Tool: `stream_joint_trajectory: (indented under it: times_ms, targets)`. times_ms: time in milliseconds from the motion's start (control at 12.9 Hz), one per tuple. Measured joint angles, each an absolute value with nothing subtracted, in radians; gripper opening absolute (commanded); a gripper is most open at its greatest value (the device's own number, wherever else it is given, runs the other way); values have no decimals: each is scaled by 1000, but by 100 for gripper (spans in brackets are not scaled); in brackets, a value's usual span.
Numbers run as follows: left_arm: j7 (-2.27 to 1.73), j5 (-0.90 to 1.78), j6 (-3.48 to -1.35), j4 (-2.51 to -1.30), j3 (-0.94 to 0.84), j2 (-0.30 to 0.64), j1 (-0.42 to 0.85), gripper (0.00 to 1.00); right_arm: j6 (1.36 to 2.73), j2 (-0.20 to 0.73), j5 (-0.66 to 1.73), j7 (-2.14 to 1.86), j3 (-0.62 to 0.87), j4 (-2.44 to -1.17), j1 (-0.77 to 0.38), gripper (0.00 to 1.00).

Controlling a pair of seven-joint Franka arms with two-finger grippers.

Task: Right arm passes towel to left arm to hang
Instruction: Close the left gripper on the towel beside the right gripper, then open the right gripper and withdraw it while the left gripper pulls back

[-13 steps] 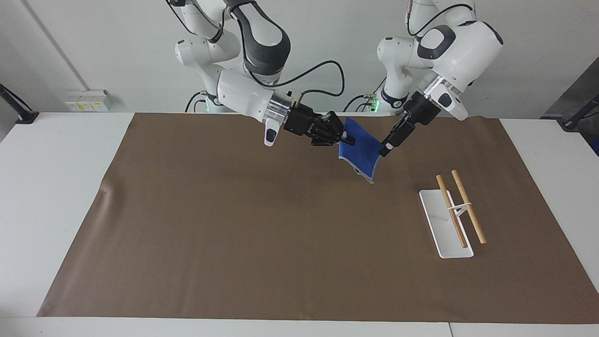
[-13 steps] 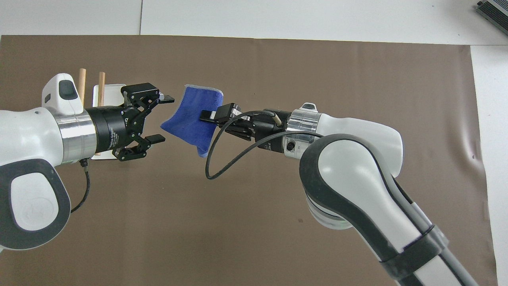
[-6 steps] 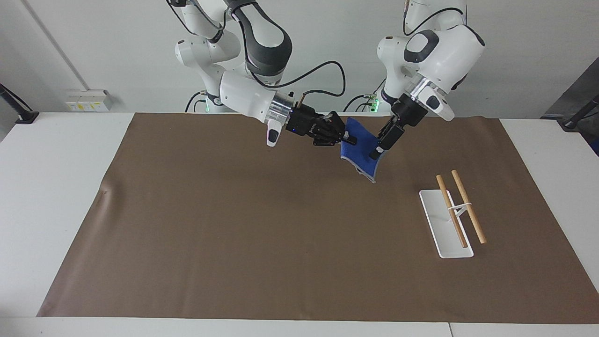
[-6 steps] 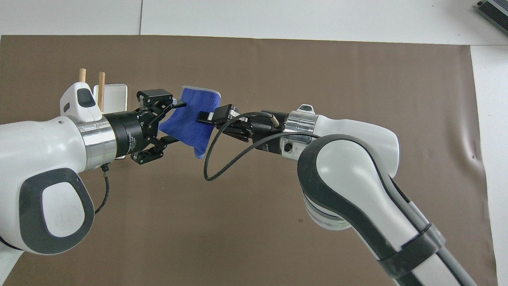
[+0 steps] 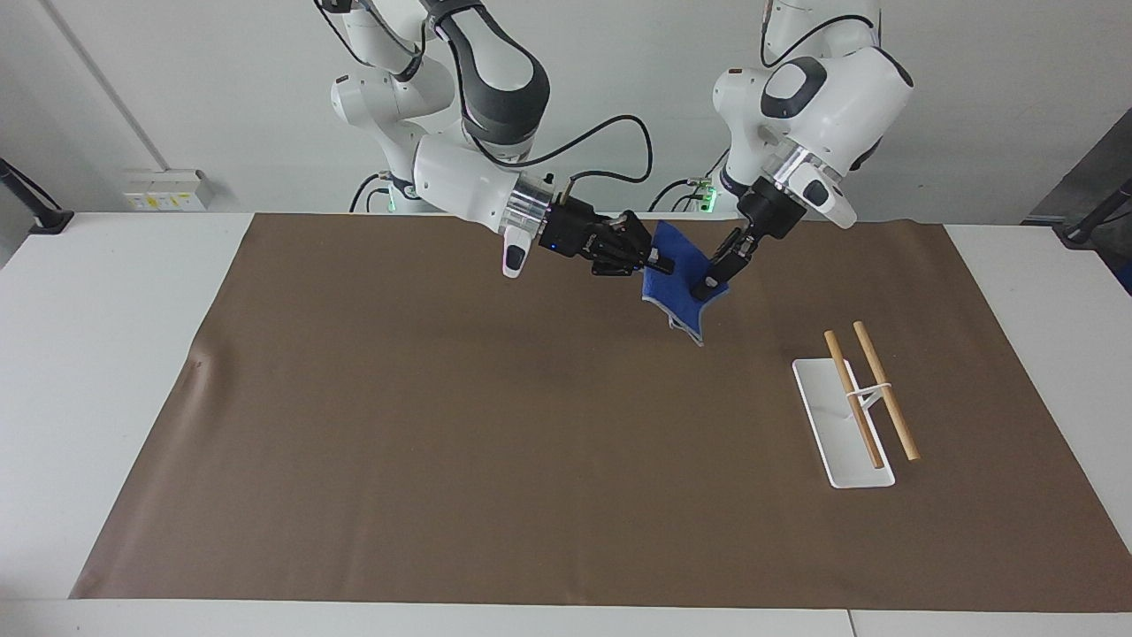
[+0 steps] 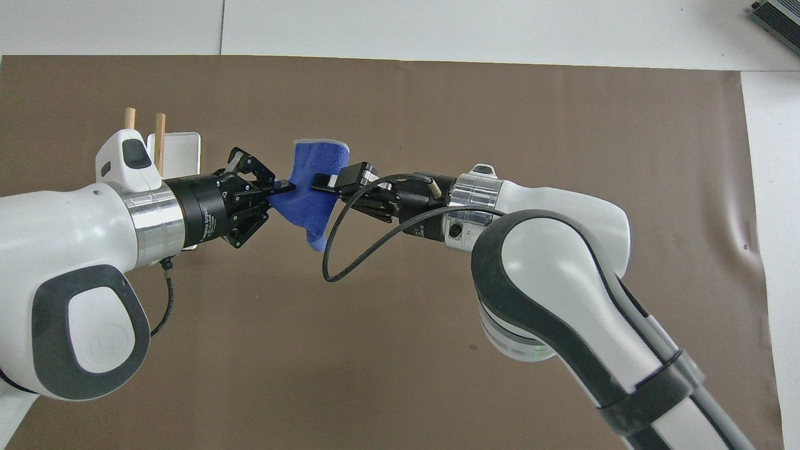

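The bright-blue towel hangs in the air over the brown mat, between the two grippers; it also shows in the overhead view. My right gripper is shut on one edge of it. My left gripper is shut on the towel's other edge, so both hold the cloth at once. The white tray with two wooden rods stands on the mat toward the left arm's end; in the overhead view my left arm partly covers it.
A brown mat covers most of the white table. A black cable loops over my right wrist.
My left gripper moved in onto the towel's free edge and closed on it. My right gripper kept its hold and barely moved.
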State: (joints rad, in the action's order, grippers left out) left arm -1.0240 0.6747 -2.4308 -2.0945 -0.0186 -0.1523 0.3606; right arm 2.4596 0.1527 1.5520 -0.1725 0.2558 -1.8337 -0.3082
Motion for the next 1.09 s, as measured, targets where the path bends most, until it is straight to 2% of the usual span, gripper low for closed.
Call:
stream_joint_trajectory:
  times_ms: [78,155,233,543,699,1087]
  targets:
    - [-1024,675,-2430,-2094,-14,-152,358,0,2460,153,1552,-173,256,-1834,-308,0]
    - [-1024,675,-2430,-2094,-9,-152,347,0,2460,153,1552,-173,255,-1834,-308,12]
    - [-1024,676,-2427,-2094,-6,-152,336,0,2460,156,1552,-173,255,-1834,-308,99]
    - [-968,675,-2420,-2094,-1,-151,314,0,2544,158,1449,-180,249,-1838,-306,100]
    - [-941,629,-2401,-2094,0,-149,295,0,2575,163,1269,-178,247,-1851,-294,100]
    - [-939,502,-2361,-2095,1,-143,269,0,2571,177,732,-114,243,-1882,-176,100]
